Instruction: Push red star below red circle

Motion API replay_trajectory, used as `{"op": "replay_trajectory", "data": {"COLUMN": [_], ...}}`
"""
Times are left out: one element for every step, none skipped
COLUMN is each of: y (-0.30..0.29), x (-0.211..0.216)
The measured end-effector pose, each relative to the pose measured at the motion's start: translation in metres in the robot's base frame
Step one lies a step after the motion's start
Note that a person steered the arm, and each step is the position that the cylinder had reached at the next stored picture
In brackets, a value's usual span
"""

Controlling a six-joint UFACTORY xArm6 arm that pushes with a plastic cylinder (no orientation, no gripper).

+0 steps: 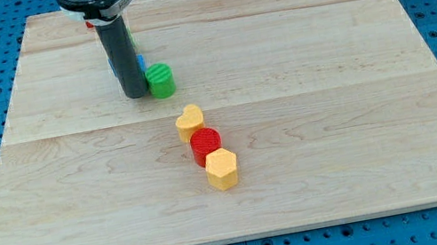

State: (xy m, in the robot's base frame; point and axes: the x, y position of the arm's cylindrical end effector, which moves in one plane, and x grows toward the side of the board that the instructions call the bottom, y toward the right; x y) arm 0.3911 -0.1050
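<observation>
Seemingly mid-move, my tip [137,94] touches the green plastic block [161,80] at the wooden table's [362,115] eleven o'clock, jawless so no grip shows, red star partly hidden, red circle [206,145] central, so reaching the star comes next.

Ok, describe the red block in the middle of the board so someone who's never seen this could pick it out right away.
Start at the wooden board and look just below its centre, where three blocks run in a short diagonal line. The red circle is the middle one, touching the yellow heart above it and the yellow hexagon below. It is the only red block in that line.
</observation>
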Motion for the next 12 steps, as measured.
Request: {"op": "replay_trajectory", "data": {"y": [0.013, 0.018, 0.018, 0.013, -0.048, -0.12, -0.148, -0.141, -0.089, -0.088, -0.088, -0.077], "x": [0.04, 0.08, 0.11, 0.125, 0.099, -0.007, -0.098, -0.154, -0.173, -0.175, -0.195, -0.199]}}
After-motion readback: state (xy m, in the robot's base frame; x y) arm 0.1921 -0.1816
